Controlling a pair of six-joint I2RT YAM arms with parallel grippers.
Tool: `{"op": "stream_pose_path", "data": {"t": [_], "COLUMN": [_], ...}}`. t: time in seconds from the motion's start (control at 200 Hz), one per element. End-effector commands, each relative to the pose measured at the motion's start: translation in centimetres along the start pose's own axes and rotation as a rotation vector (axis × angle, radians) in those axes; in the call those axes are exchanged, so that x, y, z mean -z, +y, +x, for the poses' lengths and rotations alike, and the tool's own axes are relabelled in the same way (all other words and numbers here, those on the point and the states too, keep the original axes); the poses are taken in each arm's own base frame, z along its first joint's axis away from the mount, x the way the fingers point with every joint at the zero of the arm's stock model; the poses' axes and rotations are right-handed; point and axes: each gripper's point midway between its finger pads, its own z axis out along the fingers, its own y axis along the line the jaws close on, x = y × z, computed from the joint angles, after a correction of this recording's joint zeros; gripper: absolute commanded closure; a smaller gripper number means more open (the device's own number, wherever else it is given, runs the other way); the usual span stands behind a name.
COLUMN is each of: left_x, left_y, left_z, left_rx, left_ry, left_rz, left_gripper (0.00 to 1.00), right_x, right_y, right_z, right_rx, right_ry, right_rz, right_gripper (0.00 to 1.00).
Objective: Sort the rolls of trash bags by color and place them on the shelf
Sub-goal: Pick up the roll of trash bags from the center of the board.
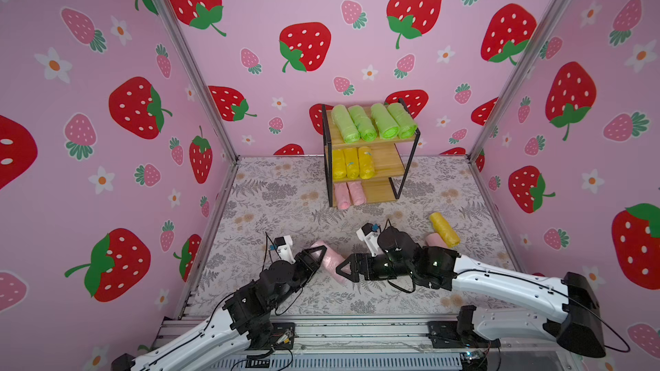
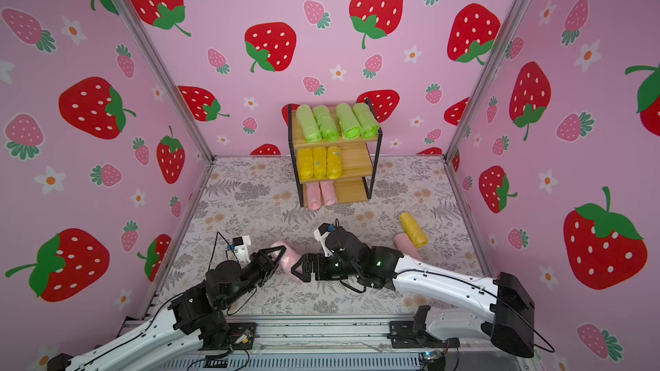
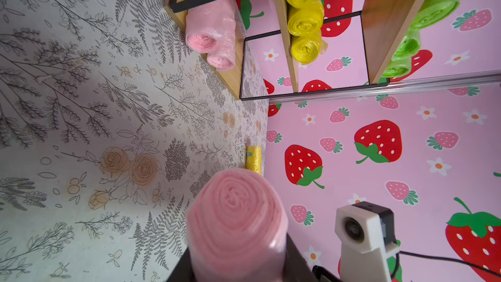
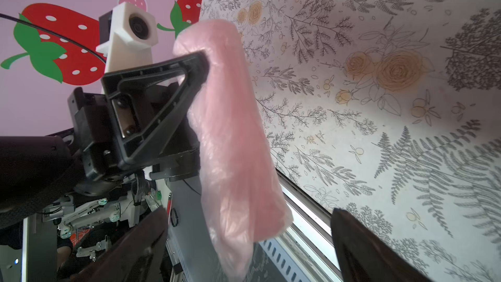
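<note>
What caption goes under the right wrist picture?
Left gripper holds a pink roll by one end over the flowery table; right gripper open around the other end.

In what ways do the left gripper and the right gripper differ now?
The left gripper is shut on the pale pink crinkly plastic roll; the right gripper is open. The left gripper clamps the roll's far end; the right gripper's fingers flank its near end, apart from it. Both have black fingers.
</note>
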Motion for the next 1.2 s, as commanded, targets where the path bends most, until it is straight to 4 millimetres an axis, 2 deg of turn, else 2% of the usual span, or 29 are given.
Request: {"op": "stream_pose_path", "data": {"t": [0.0,0.165,0.33,0.51,0.635,0.765,0.905,0.915,0.931,0.996,1.041,1.066,1.196], "left_x": [0.2,0.3,0.3,0.3,0.3,0.3,0.4,0.4,0.4,0.7,0.8,0.9,1.5], "left_y": [-0.4,-0.5,-0.5,-0.4,-0.3,-0.4,-0.1,0.0,0.1,0.8,1.3,1.6,2.0], "left_z": [-0.7,-0.7,-0.7,-0.7,-0.8,-0.7,-0.7,-0.8,-0.8,-0.9,-1.0,-1.1,-1.5], "left_rx": [0.021,0.021,0.022,0.022,0.025,0.025,0.017,0.018,0.019,0.025,0.02,0.015,-0.01], "left_ry": [-0.036,-0.035,-0.036,-0.036,-0.038,-0.037,-0.037,-0.037,-0.038,-0.046,-0.051,-0.053,-0.066], "left_rz": [0.023,0.025,0.026,0.027,0.025,0.027,0.018,0.016,0.01,-0.026,-0.053,-0.066,-0.102], "left_gripper": [1.0,1.0,1.0,1.0,1.0,1.0,1.0,0.97,0.87,0.4,0.24,0.02,0.0], "right_x": [-0.9,-2.2,-3.0,-3.2,-3.5,-3.9,-3.6,-3.6,-3.5,-3.1,-2.6,-2.3,-0.6], "right_y": [1.7,1.9,1.4,0.7,1.0,1.2,0.8,0.7,0.6,-0.1,-0.6,-1.0,-3.9], "right_z": [-0.8,-0.6,-0.5,-0.7,-0.6,-0.6,-0.9,-0.9,-1.0,-1.2,-1.6,-1.8,-3.4], "right_rx": [-0.015,-0.011,-0.037,-0.056,-0.062,-0.073,-0.084,-0.085,-0.087,-0.091,-0.1,-0.108,-0.17], "right_ry": [-0.047,-0.041,-0.047,-0.078,-0.067,-0.063,-0.09,-0.093,-0.101,-0.124,-0.144,-0.154,-0.219], "right_rz": [-0.067,-0.054,-0.06,-0.057,-0.073,-0.087,-0.081,-0.078,-0.076,-0.064,-0.058,-0.054,-0.031], "right_gripper": [0.0,0.06,0.27,0.39,0.48,0.69,0.99,1.0,1.0,1.0,1.0,1.0,1.0]}}
